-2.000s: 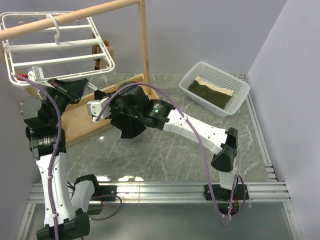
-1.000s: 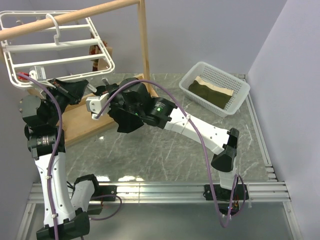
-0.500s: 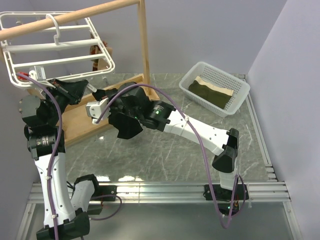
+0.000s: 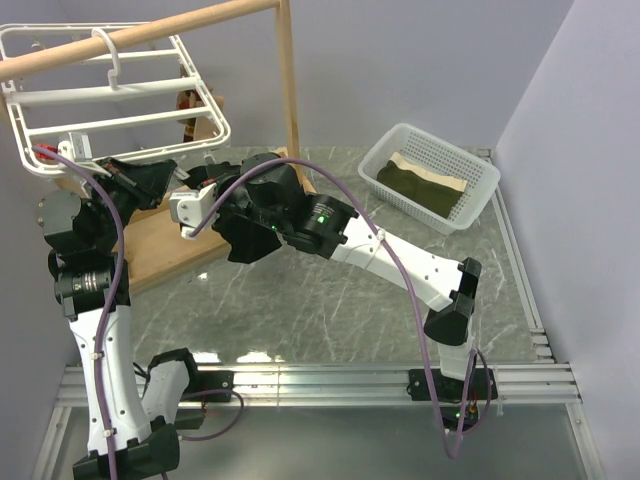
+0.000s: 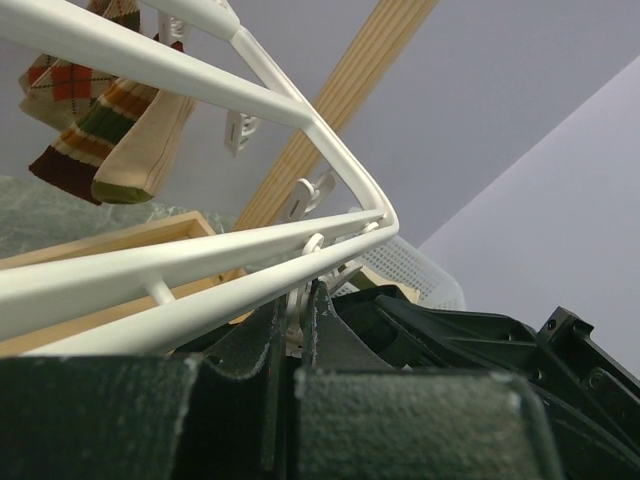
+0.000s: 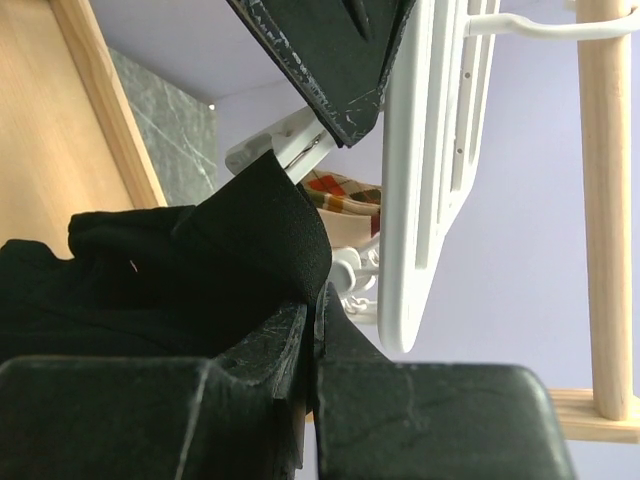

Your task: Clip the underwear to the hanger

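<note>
The white hanger (image 5: 180, 260) hangs by its hook from the wooden stand (image 4: 290, 90), over the far left corner of the table (image 4: 330, 300). Some striped and checked socks (image 5: 110, 130) dangle from the hanger's far side.

The left claw (image 5: 297, 305) reaches up to the near corner of the hanger. It is clenched on a small white clip (image 6: 288, 146) that hangs under the rim there. The clip sits right between its two fingers.

The right claw (image 6: 310, 320) is just beside the left one, low under the same corner of the hanger. It is clenched too, and it pinches a fold of the black underwear (image 6: 170, 270). The underwear is up off the table. One edge is lifted to the clip and touches its tip, and the rest bunches and hangs down under the claw, above the stand's wooden base. From the pictures I cannot tell if the cloth is inside the clip's mouth.

A white basket (image 4: 482, 172) sits at the far right corner of the table, well apart from both claws. A folded green and tan cloth (image 4: 420, 183) lies inside it.
</note>
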Robot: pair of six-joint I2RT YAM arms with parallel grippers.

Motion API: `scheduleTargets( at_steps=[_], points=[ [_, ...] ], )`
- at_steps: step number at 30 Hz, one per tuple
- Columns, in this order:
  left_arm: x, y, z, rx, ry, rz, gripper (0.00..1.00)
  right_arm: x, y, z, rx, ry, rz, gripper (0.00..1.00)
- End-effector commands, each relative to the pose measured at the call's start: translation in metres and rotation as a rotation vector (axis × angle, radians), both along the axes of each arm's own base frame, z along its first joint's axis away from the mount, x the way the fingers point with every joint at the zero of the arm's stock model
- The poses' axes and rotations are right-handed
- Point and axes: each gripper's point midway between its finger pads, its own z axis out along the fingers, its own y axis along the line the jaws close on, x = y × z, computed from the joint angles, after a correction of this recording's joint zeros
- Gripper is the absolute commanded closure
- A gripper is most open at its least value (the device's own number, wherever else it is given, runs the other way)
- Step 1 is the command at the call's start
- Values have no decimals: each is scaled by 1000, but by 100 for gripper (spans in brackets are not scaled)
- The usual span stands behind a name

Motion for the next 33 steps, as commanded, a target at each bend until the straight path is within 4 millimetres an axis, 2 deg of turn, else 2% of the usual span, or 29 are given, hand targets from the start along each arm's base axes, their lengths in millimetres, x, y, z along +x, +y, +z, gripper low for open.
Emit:
scheduleTargets(
  at_steps=[1,9,13,26,33],
  points=[
    [-10,-11,0,17,4,-61,100,-2,-6,34,52,-73,-8,100],
    [-9,-13,-1,12,11,-75,100,0,1,35,49,-87,-4,100],
    [-11,-12,3,6,5,-65,90,2,4,36,54,-96,-2,100],
    [-19,-6,30,9,-64,-6,80,9,10,38,70,-103,-12,100],
    [-18,-5,32,14,-66,0,76,12,10,49,97,-119,-16,100]
  ],
)
